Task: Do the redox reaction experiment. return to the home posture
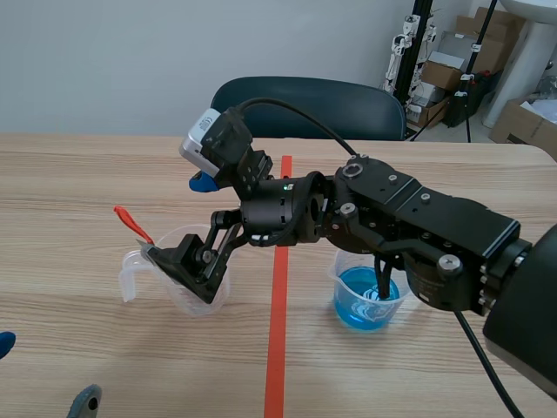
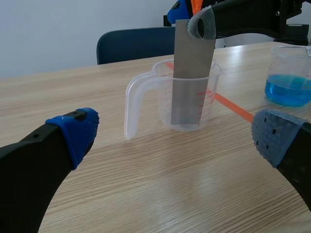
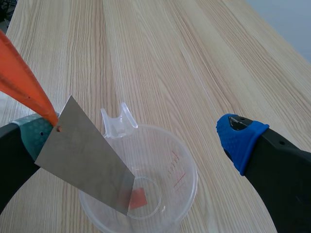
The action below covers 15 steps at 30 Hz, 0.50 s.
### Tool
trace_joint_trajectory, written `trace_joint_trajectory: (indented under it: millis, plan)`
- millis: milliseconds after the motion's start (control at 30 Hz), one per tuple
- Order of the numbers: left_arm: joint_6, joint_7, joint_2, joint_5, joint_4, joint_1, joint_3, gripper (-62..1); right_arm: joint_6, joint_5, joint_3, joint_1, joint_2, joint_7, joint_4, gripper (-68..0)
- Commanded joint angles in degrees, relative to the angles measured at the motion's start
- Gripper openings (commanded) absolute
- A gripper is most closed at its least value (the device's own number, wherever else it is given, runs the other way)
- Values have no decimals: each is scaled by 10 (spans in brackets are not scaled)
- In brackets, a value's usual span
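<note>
Left gripper point(image 1: 43, 376) sits near-left, wide open and empty; homing looks unfinished.
Farther in, the right gripper point(image 3: 136, 136) hangs over the clear measuring cup point(image 1: 178, 279) left of the tape line, fingers spread wide, one pad point(image 3: 29, 128) touching the metal strip point(image 2: 192, 73) that stands in the cup. Blue-liquid beaker point(image 1: 368, 296) stands right. The strip seems delivered, but the right arm is not yet home.

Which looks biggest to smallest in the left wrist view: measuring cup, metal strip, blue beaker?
1. measuring cup
2. metal strip
3. blue beaker, farther off and partly out of frame, so unsure.
</note>
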Motion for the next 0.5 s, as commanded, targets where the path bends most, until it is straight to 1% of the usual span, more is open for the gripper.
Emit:
trace_joint_trajectory:
  millis: [0, 233, 367, 467]
  plan:
    - [-1, -10, -5, -4, 8, -2, 0, 14, 2, 11, 6, 13, 1, 7, 8, 4]
    - [-1, -16, -7, -6, 8, 0, 0, 14, 2, 11, 6, 13, 1, 7, 8, 4]
    - [-1, -52, -12, -11, 9, 10, 0, 14, 2, 11, 6, 13, 1, 7, 8, 4]
    - [-1, -74, -19, -22, 10, 20, 0, 14, 2, 11, 6, 13, 1, 6, 8, 4]
